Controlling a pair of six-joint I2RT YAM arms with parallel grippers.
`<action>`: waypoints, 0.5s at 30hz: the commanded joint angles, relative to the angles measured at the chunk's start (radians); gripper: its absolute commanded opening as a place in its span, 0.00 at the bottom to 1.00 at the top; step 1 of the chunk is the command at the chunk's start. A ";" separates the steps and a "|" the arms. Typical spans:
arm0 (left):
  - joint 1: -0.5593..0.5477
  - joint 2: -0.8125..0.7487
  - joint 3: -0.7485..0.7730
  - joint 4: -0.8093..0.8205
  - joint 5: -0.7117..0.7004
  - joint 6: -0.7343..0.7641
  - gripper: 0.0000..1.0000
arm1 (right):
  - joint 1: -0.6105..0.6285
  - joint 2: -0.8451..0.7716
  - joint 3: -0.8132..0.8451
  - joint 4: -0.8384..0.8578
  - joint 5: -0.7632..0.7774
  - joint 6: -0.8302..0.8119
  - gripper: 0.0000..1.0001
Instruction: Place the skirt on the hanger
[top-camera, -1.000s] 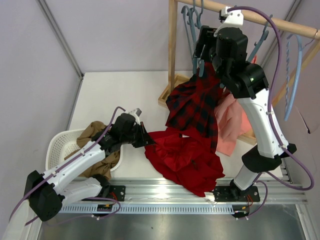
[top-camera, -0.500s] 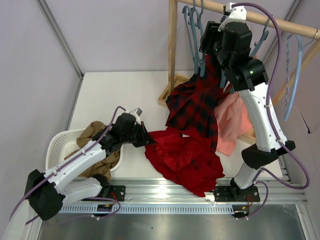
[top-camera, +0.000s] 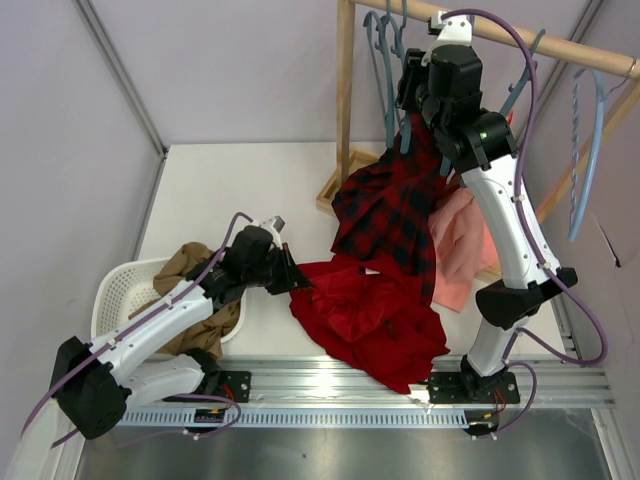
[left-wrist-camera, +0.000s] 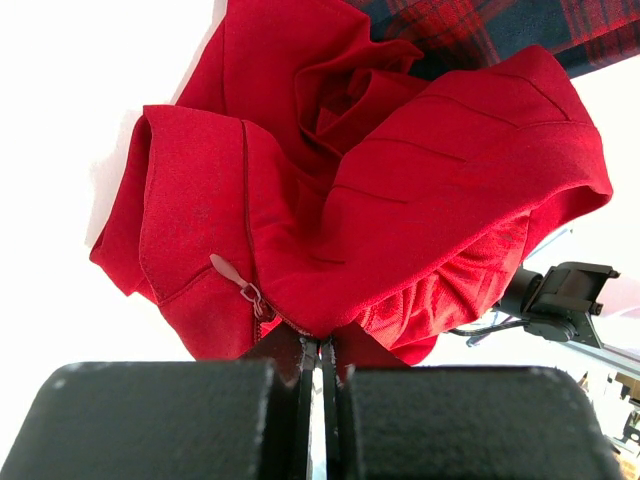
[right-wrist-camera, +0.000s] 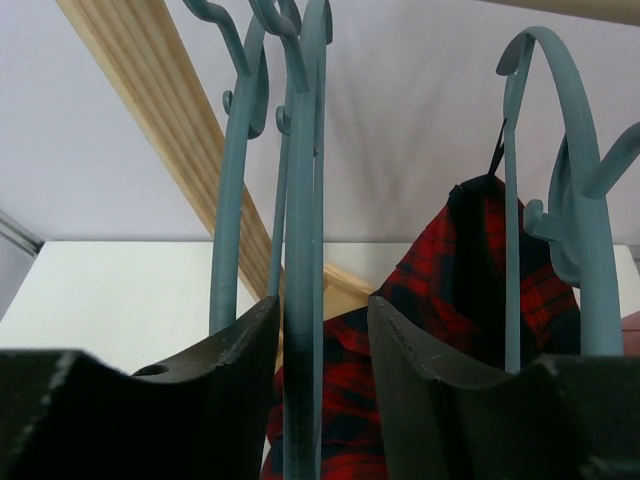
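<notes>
white worktop (top-camera: 220, 190); left jaws clenched on the red skirt (left-wrist-camera: 400, 200) by its edge, right jaws parted with a grey-blue hanger (right-wrist-camera: 303, 200) between them.

Top external: high behind both bases, looking down across the table (top-camera: 230, 190). Left wrist: close-in, facing forward onto the skirt (left-wrist-camera: 380, 200) just beyond the jaws. Right wrist: nearly level, hanger (right-wrist-camera: 300, 250) between the jaws. Shared with overhead: skirt, hanger, plaid garment (right-wrist-camera: 450, 290).
</notes>
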 joint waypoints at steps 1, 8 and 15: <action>0.010 0.005 0.004 0.027 0.002 0.013 0.00 | -0.009 0.012 0.016 0.039 0.001 -0.027 0.44; 0.016 0.005 0.007 0.040 0.009 0.019 0.00 | -0.016 0.020 0.044 0.045 0.014 -0.030 0.23; 0.019 0.000 0.005 0.050 0.017 0.022 0.00 | -0.016 0.009 0.061 0.080 0.048 -0.065 0.00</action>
